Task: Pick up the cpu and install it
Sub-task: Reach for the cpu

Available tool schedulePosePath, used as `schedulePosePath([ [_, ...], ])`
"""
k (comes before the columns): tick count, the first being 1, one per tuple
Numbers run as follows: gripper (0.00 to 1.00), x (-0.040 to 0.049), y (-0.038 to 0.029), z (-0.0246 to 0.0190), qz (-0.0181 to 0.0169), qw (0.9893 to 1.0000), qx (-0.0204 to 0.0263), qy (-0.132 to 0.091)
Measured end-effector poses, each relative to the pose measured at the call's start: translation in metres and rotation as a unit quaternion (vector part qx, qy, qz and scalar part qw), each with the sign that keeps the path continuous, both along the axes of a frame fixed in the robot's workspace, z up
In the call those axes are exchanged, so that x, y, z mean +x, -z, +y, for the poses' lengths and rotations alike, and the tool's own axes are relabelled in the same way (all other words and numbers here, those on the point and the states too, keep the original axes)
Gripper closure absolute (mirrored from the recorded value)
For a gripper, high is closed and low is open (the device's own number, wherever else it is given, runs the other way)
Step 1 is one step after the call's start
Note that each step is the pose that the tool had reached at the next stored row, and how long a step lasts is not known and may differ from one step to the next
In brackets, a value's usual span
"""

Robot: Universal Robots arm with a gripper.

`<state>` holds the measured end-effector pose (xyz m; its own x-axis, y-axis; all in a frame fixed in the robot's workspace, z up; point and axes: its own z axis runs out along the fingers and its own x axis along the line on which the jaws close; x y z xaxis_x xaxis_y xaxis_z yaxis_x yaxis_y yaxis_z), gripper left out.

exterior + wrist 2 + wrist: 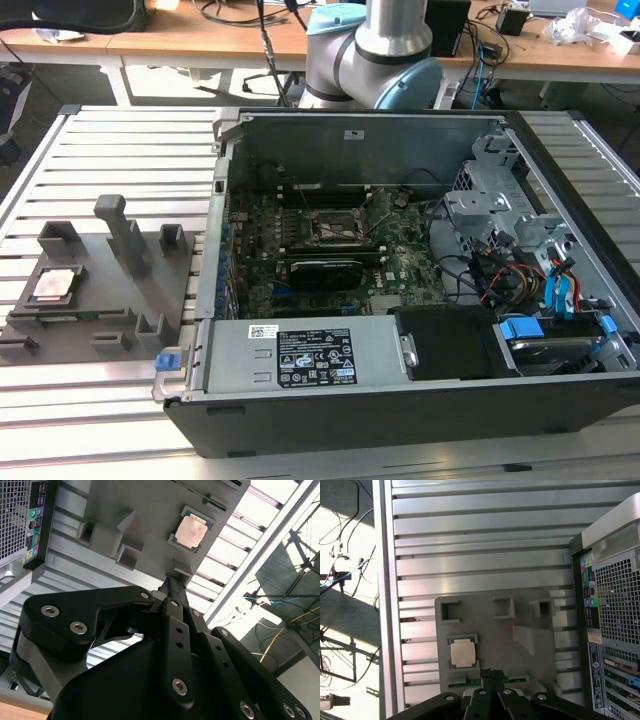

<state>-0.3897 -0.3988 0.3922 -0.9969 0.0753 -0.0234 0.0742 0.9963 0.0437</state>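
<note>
Slatted table (pixel 480 540), cpu (pixel 462 653) well apart from gripper (pixel 487 673)

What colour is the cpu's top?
The cpu top is silvery-pink, clearest in the second wrist view.

The claw (pixel 170 582) is cut off, seemingly at its base.

The cpu (pixel 55 285), a silvery-pink square chip, lies flat in a grey fixture (pixel 105 295).
</note>
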Motion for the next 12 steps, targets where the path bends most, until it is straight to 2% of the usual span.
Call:
schedulePosePath([
  [8,0.89,-0.0089,0.0021,0.0007,0.0,1.0,0.0,0.0],
  [12,0.89,-0.0169,0.0031,0.001,0.0,1.0,0.0,0.0],
])
